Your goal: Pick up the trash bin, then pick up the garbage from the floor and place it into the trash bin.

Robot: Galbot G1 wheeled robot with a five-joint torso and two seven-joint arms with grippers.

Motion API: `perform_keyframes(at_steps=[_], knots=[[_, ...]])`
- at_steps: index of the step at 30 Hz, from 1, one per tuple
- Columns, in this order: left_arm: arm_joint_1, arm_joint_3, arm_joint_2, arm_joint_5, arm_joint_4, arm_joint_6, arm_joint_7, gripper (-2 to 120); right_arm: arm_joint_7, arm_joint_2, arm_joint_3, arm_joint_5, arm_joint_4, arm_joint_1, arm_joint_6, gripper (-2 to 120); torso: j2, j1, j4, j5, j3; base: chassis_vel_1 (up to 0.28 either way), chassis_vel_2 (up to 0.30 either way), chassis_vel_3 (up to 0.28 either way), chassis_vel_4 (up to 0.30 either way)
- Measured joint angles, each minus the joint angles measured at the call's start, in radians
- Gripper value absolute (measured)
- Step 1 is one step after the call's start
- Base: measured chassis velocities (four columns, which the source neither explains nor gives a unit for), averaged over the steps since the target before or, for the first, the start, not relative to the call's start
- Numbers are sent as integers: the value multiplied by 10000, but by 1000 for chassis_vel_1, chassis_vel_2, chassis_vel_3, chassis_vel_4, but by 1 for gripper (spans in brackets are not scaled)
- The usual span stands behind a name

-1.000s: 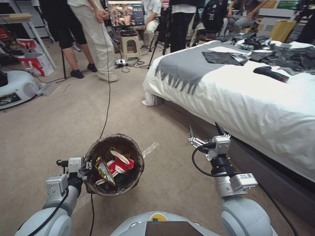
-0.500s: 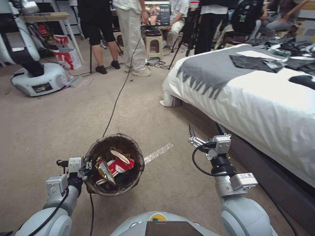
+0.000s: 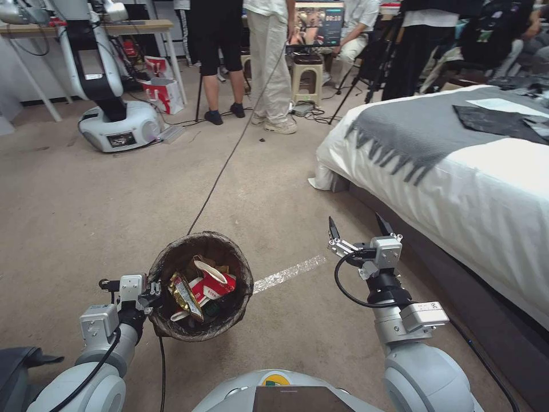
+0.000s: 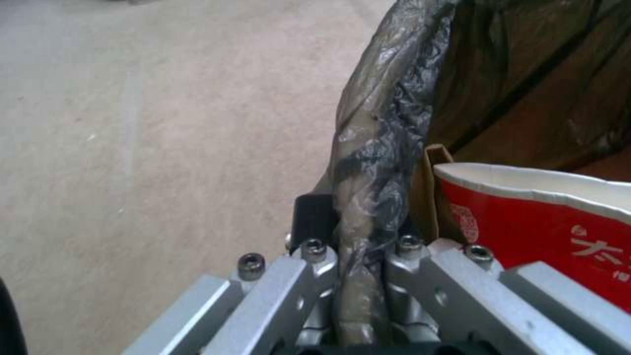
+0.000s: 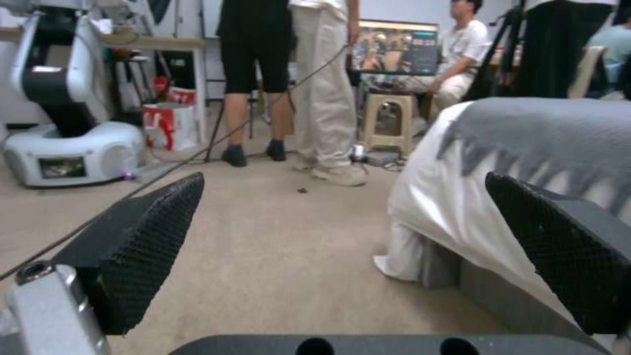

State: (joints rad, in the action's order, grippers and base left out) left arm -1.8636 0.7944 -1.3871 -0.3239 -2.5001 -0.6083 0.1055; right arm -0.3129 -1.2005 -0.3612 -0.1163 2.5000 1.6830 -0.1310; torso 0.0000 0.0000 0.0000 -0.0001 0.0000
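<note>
Left end effector is clenched on the rim of the small round trash bin lined with a dark brown-black plastic bag, holding it beside the robot's left arm; the left wrist view shows the bag-wrapped rim pinched tight between the two metal fingers. Inside the bin lies the garbage — a crushed red-and-white paper cup, a gold foil wrapper and a scrap of brown paper, piled together against the liner. In the wrist view the red cup sits just beside the gripped rim.

Right end effector hovers to the right of the bin, well apart from it, its black textured fingers spread wide and grasping nothing.

Below both is the beige short-pile carpet floor, crossed by a pale strip of tape between bin and right arm, and by a thin black cable running away from the bin. A bed with white sheets and a grey fringed blanket stands on the right — near the right arm.
</note>
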Motion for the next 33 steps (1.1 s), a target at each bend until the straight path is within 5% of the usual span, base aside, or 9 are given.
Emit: perform_keyframes(at_steps=[33], knots=[[8, 27, 45, -11, -2, 1, -8, 2, -93, 43, 44, -144, 0, -183, -95, 100, 0, 0, 0, 0, 0, 54, 58, 60, 55]])
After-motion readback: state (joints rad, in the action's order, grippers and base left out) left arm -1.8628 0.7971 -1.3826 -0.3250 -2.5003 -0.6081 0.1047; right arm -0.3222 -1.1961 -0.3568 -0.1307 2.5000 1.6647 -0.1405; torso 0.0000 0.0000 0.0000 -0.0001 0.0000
